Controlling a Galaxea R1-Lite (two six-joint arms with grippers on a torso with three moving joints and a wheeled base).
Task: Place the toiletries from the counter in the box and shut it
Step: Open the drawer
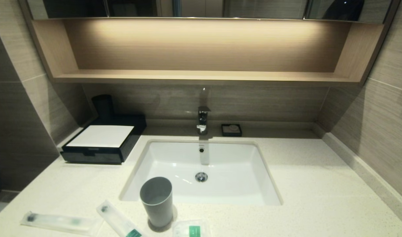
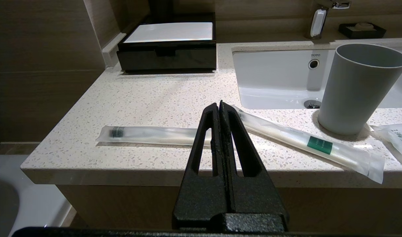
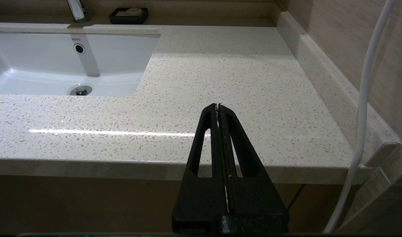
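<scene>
Three toiletries lie along the front edge of the counter (image 1: 319,184). One long packet (image 1: 58,222) (image 2: 145,135) lies at the left, a second long packet (image 1: 118,221) (image 2: 306,143) with a green label lies angled beside it, and a small squarish packet (image 1: 191,228) (image 2: 396,138) sits by the cup. The black box (image 1: 102,141) (image 2: 168,44) with a white top stands shut at the back left. My left gripper (image 2: 220,104) is shut and empty, hanging before the counter's front edge. My right gripper (image 3: 217,106) is shut and empty off the right front edge. Neither shows in the head view.
A grey cup (image 1: 157,201) (image 2: 359,89) stands upright between the packets, just in front of the white sink (image 1: 201,171). A tap (image 1: 203,119) and a small black soap dish (image 1: 231,130) sit behind the sink. A white cable (image 3: 362,115) hangs by the right wall.
</scene>
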